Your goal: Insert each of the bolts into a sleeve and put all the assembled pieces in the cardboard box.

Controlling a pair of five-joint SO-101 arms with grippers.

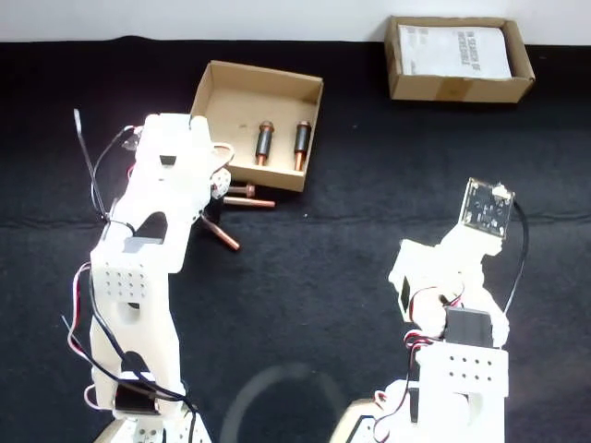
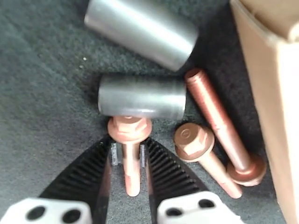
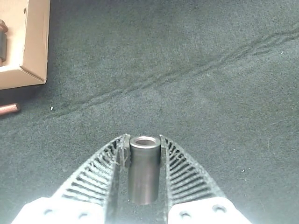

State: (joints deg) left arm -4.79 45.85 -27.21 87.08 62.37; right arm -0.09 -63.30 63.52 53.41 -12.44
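The left arm [image 1: 152,231] stretches forward and low over the desk [image 1: 351,240], wrist pitched down. The left fingers [image 2: 100,163] are closed on the shank of a copper bolt [image 2: 131,172], which lies flat between them with its flanged head just past the fingertips. That head meets the side of a dark sleeve [image 2: 142,98] lying crosswise directly ahead of the fingers. Farther ahead rests a second, lighter sleeve [image 2: 140,32], tilted. Two loose bolts [image 2: 201,149] [image 2: 217,116] lie just beside the fingers on the box side (heads at opposite ends, shanks side by side). Beyond them stands the wall of the cardboard box [image 2: 271,93]. In the high view the box floor [image 1: 222,92] holds two assembled pieces [image 1: 265,141] [image 1: 301,143], side by side and well ahead of the left fingers. The right arm [image 1: 452,305] is folded back on itself near its base, wrist raised. The right fingers [image 3: 105,168] are clamped on a sleeve [image 3: 144,172], held lengthwise between them with its open end at the fingertips. A corner of the cardboard box shows far ahead and off to one side. A second box [image 1: 457,88] with a printed sheet sits at the far desk edge.
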